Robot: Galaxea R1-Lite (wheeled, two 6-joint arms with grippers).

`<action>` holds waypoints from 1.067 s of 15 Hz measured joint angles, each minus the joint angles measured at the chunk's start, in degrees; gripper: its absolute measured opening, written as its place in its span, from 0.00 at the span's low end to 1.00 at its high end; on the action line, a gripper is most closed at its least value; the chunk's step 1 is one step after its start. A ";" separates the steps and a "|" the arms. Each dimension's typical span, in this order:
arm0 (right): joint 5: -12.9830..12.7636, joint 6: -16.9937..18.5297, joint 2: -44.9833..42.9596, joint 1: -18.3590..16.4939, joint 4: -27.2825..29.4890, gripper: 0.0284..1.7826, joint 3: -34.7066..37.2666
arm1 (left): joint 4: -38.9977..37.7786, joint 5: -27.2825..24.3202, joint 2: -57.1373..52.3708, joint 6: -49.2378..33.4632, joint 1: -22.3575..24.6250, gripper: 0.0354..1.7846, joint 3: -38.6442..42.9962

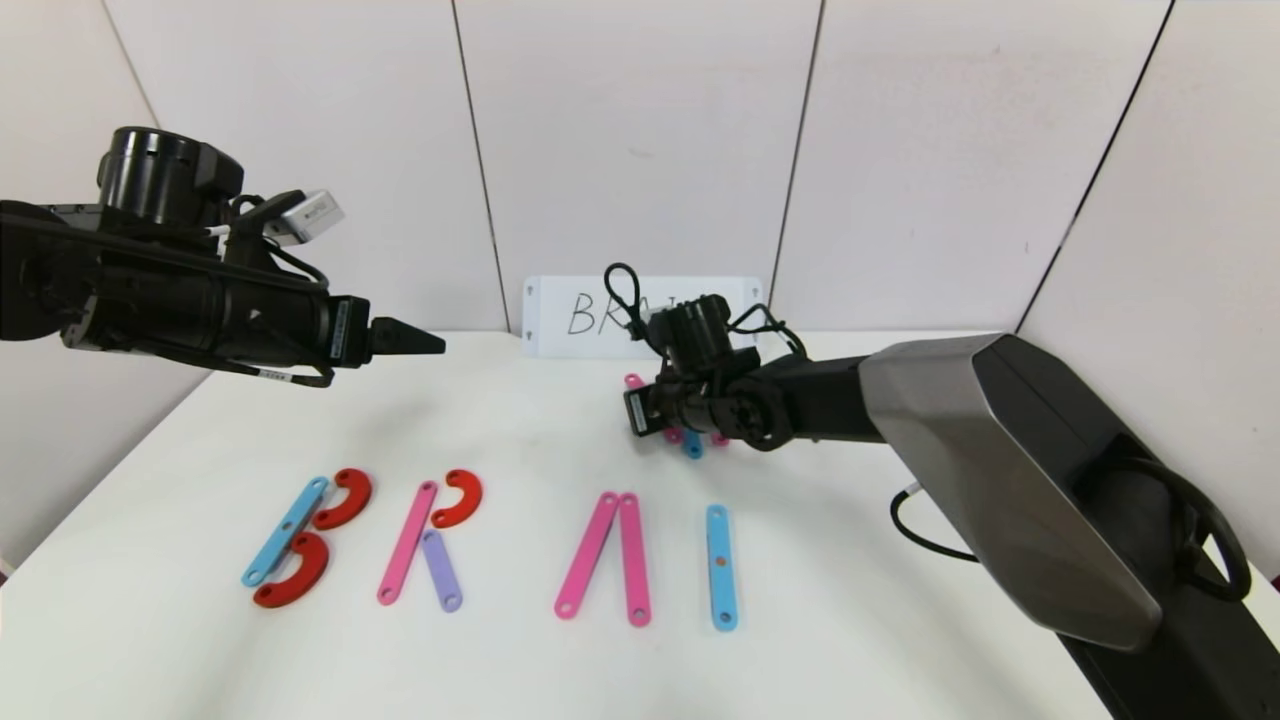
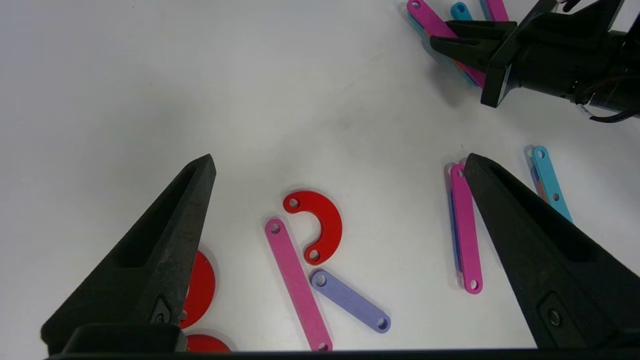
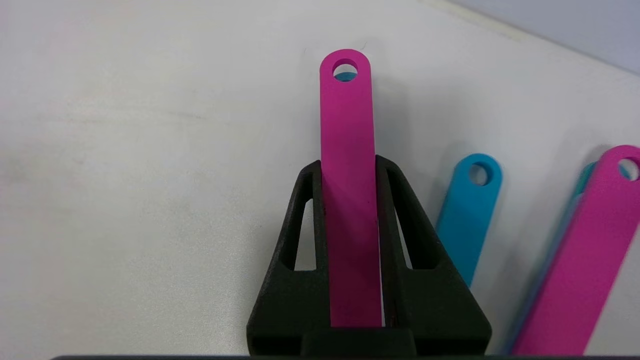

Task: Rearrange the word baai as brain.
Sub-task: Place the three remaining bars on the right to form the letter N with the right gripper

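Four letters lie in a row near the table's front. B is a blue bar (image 1: 285, 530) with two red curves (image 1: 343, 498). R is a pink bar (image 1: 407, 543), a red curve (image 1: 460, 498) and a purple bar (image 1: 441, 571). Two pink bars (image 1: 588, 554) lean together as A, and a blue bar (image 1: 721, 566) stands as I. At the back, my right gripper (image 3: 348, 167) is shut on a pink bar (image 3: 346, 110) low over the table; a blue piece shows through that bar's end hole. My left gripper (image 2: 340, 160) hangs open, high above the R.
Loose spare pieces lie beside the right gripper, among them a blue bar (image 3: 467, 215) and a pink bar (image 3: 585, 260). A white card (image 1: 570, 315) with handwritten letters leans on the back wall. The table ends at the wall panels behind.
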 joint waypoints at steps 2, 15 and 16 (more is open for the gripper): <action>0.05 1.16 -1.67 -0.29 0.06 0.15 0.20 | 0.00 0.02 -0.05 -0.01 0.05 0.97 -0.12; -1.29 5.24 -21.55 -2.01 0.09 0.15 17.16 | -0.01 0.05 0.56 -0.01 0.22 0.97 -0.28; -2.47 5.30 -23.56 -2.15 0.06 0.15 20.48 | 0.00 0.05 0.56 -0.01 0.16 0.97 -0.23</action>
